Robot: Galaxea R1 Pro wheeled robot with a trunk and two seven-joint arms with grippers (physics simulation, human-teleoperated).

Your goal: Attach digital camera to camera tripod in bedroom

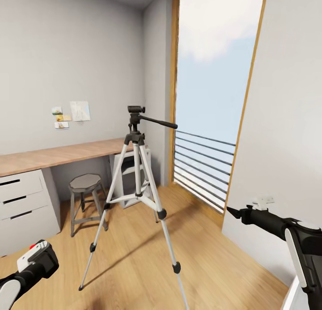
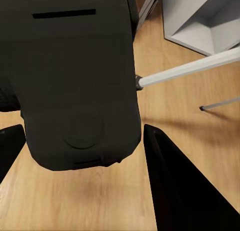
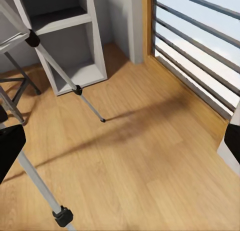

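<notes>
Now left fingers [image 2: 170, 191] clamp digital camera [image 2: 75, 76]; right fingers [image 3: 10, 151] spread wide, empty, near camera tripod [image 1: 138, 167].

Inspector: Lighting? Bright, even daylight from the tall window [image 1: 210, 95] at right.

Clerk: Shadows?

Inspector: Soft, cast rightward across the plank floor [image 1: 134, 256] from the camera tripod [image 1: 138, 176]. Renders slightly soft; no glare.
</notes>
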